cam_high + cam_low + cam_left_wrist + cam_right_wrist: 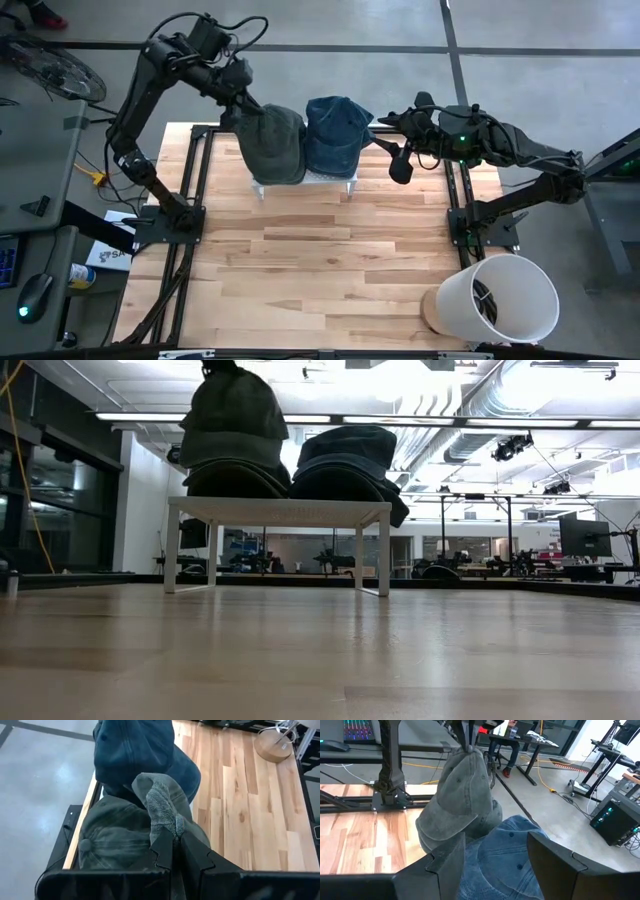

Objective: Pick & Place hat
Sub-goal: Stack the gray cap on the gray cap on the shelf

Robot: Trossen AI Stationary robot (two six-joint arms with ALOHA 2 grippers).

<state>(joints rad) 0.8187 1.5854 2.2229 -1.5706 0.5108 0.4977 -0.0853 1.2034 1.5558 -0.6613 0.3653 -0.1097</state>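
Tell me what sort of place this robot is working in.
Probably a robotics lab or workshop in an open-plan industrial hall. Exposed ducts and strip lights run across the ceiling, desks with monitors stand beyond the table, and the floor is bare concrete with cables.

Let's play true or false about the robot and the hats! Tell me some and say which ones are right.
1. The left gripper pinches the grey hat. True.
2. The right gripper holds the blue hat. False: its fingers are open, gripping nothing.
3. Both hats are over a small white stand. True.
4. The white lampshade has a hat in it. False: both hats are at the stand.
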